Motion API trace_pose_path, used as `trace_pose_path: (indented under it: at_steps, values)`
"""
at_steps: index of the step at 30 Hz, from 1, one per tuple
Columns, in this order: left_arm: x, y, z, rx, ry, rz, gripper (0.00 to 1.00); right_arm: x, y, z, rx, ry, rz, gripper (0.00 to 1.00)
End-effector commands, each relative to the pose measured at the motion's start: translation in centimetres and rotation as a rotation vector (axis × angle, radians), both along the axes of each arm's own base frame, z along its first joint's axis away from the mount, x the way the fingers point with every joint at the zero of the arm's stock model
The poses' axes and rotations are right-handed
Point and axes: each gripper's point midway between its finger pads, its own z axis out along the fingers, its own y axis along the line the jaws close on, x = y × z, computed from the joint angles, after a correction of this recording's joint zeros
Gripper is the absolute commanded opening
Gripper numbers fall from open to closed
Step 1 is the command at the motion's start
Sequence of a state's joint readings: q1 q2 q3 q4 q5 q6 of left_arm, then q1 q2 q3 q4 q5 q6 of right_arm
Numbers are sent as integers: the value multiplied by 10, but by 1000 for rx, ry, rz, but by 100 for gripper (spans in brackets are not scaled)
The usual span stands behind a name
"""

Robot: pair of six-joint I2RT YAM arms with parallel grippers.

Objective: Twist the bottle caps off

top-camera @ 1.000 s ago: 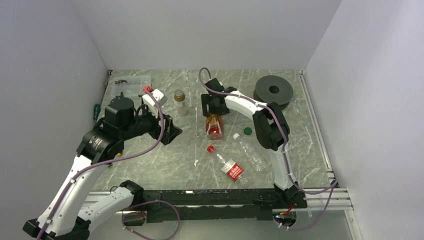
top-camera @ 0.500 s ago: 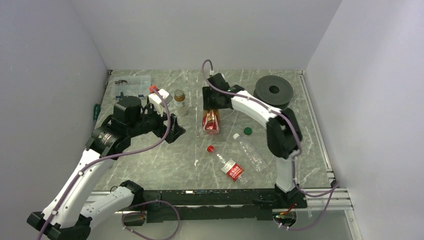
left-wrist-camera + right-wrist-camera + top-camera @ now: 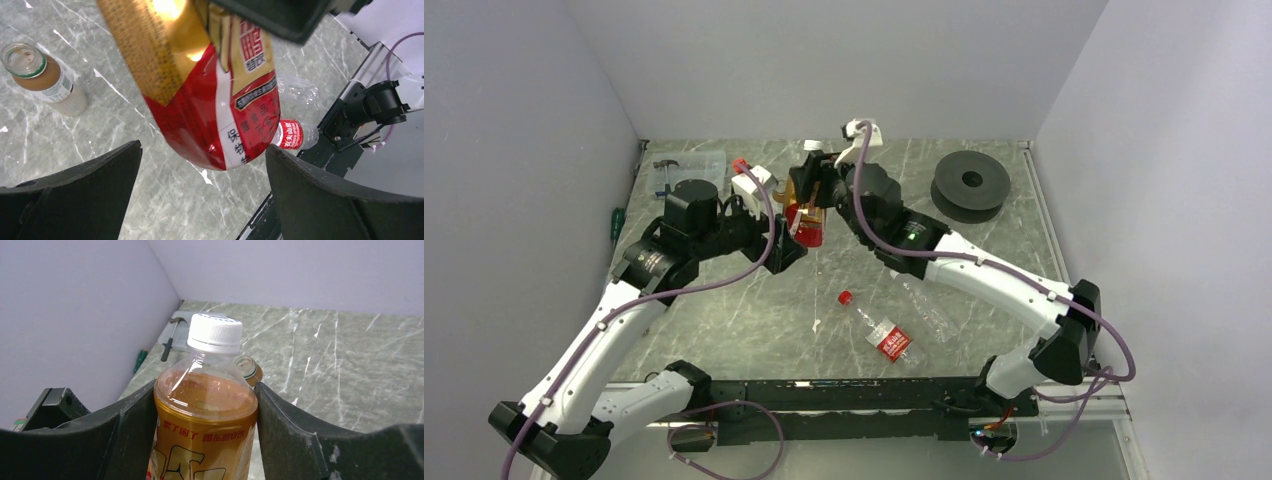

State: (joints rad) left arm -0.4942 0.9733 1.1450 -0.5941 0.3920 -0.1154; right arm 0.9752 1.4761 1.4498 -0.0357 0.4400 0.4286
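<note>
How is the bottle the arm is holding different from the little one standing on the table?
The held bottle wears a white cap; the little bottle has an open mouth. The held bottle hangs clamped between the right fingers, off the table; the little bottle stands on it. The held bottle has a red and gold label; the little bottle's is pale. Both hold brownish liquid.

Right gripper raised and clamped; left gripper spread wide alongside.

Base of amber bottle cropped
</note>
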Motion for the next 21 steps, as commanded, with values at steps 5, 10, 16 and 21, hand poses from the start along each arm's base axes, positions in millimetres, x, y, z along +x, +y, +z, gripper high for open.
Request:
trace_pose_path:
  at_steps: [5,10,16,21]
  values:
    - [-9,-13,49,-122,-103,-78,99,-10,11,21,23,-116,-136,63]
    - [-5,-11,49,-131,-112,-49,99,-18,20,24,28,-125,-179,62]
    - [9,-7,43,-102,-144,-2,99,-29,33,27,36,-113,-165,59]
    - [9,-10,38,-108,-147,-16,99,-37,37,32,67,-105,-149,57]
